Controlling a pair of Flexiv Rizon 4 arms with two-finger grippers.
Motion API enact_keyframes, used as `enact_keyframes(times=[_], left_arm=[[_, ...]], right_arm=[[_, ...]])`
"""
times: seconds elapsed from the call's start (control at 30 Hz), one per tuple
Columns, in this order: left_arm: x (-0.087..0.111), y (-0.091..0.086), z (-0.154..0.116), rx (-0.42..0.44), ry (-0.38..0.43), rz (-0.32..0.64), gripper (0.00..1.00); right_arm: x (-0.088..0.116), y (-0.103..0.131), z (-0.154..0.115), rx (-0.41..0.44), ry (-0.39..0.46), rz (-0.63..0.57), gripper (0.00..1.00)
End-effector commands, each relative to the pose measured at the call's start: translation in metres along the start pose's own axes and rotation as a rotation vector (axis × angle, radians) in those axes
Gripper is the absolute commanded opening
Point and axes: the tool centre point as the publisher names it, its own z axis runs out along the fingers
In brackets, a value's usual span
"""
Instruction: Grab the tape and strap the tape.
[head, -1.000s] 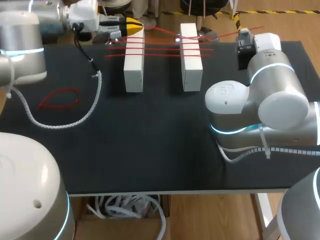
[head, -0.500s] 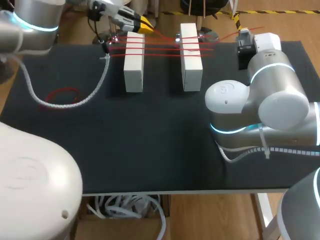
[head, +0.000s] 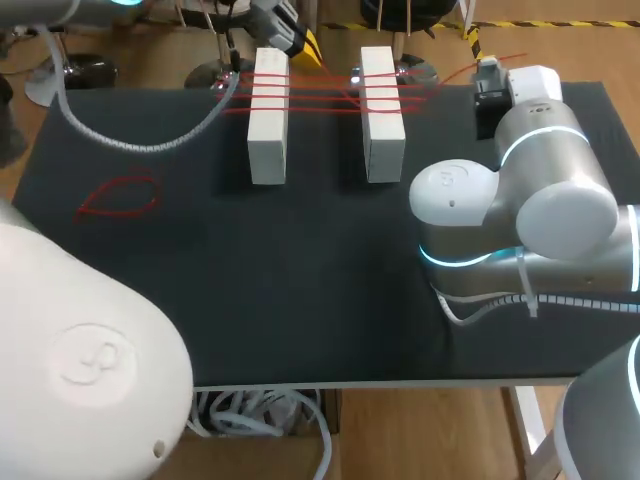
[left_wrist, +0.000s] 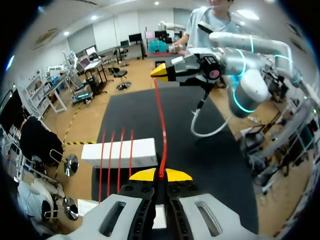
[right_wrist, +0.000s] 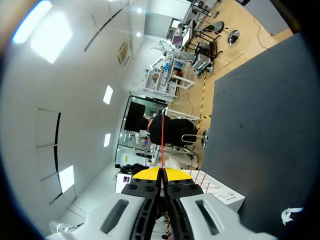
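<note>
Clamping the tape (left_wrist: 161, 125), left gripper (left_wrist: 160, 175) hangs at the surface's (head: 300, 280) twelve o'clock beyond the blocks (head: 267, 130); right gripper (right_wrist: 161, 173) pinches it at two o'clock.

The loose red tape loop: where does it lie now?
In the head view, the loose red tape loop lies on the table's left side, alone, left of the left white block.

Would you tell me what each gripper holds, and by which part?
Both grip the red tape: the left gripper and right gripper each pinch one end of a slack stretch.
</note>
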Motion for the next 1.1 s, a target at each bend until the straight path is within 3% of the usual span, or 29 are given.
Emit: enact_keyframes(times=[0.03, 0.43, 0.6, 0.77, 0.9, 1.1], left_arm=[[-0.007, -0.005, -0.002, -0.506, 0.133, 0.002, 0.0], [-0.007, -0.005, -0.002, -0.506, 0.133, 0.002, 0.0], [0.001, -0.002, 0.008, -0.392, -0.03, 0.003, 0.0], [0.003, -0.01, 0.017, -0.32, -0.118, 0.018, 0.0], [0.005, -0.019, 0.019, -0.302, -0.133, 0.037, 0.0], [0.01, -0.022, 0.02, -0.309, -0.072, 0.101, 0.0]], right_arm=[[0.002, 0.001, -0.001, 0.003, -0.006, -0.001, 0.0], [0.002, 0.001, -0.001, 0.003, -0.006, -0.001, 0.0], [0.002, 0.001, -0.001, 0.003, -0.006, -0.001, 0.0], [0.002, 0.001, -0.001, 0.003, -0.006, -0.001, 0.0], [0.002, 0.001, -0.001, 0.003, -0.006, -0.001, 0.0], [0.002, 0.001, -0.001, 0.003, -0.006, -0.001, 0.0]])
